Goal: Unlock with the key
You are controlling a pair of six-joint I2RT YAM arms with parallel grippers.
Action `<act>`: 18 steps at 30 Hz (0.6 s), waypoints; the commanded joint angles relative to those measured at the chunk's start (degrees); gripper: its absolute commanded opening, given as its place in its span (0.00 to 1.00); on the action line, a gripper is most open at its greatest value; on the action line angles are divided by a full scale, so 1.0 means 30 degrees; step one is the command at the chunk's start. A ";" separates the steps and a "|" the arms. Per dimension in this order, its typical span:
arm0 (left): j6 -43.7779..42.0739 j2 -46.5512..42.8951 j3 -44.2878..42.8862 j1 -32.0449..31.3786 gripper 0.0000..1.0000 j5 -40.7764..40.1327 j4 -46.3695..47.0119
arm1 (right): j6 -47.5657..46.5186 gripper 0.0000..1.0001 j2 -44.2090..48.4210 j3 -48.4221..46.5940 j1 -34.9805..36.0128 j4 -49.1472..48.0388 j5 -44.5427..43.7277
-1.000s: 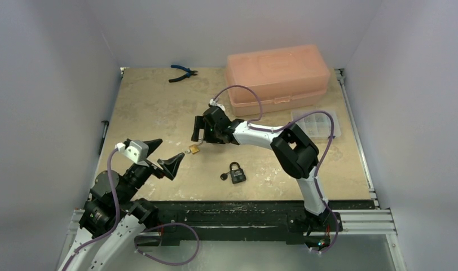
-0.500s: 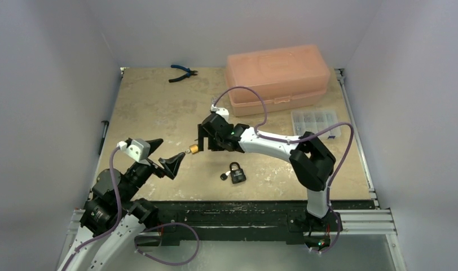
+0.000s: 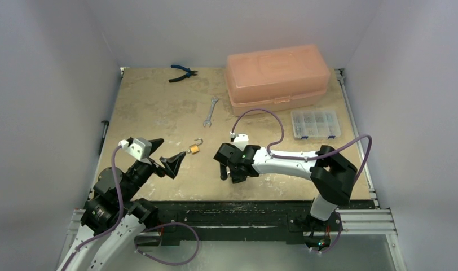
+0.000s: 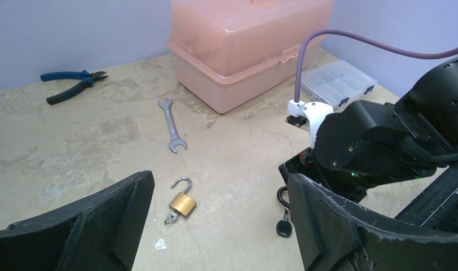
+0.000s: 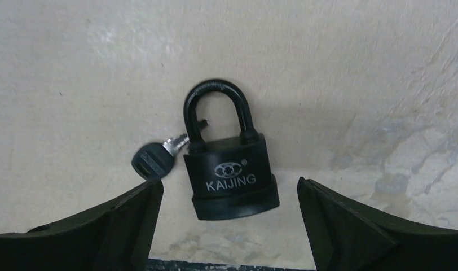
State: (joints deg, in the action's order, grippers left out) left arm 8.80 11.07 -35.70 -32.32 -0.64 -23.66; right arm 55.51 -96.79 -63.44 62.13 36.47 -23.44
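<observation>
Right gripper [image 3: 229, 173] spread wide over the black padlock [image 5: 229, 175], near the middle of the table's [image 3: 159, 107] near edge.

A pink toolbox [image 3: 277, 73] sits along the far edge toward the right corner, with a clear organizer [image 3: 315, 124] in front of it by the right edge. The left gripper [image 3: 170, 149] hangs open near the left edge. Blue pliers [image 3: 183, 72] lie at the far edge and a wrench [image 3: 210, 111] mid-table. The black padlock lies flat, shackle shut. A brass padlock [image 4: 183, 202] lies with its shackle open, just off the left fingertips. A black-headed key [image 5: 153, 161] touches the black padlock's shoulder.
</observation>
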 commanded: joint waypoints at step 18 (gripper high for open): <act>0.0027 0.0031 -0.0025 0.0086 0.94 0.0127 0.0270 | 0.2083 0.35 -0.1247 -0.0592 0.1029 0.1789 -0.1791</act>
State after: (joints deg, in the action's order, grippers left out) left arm 8.82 11.09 -35.70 -32.32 -0.64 -23.66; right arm 60.88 -100.99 -62.85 64.97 39.46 -25.41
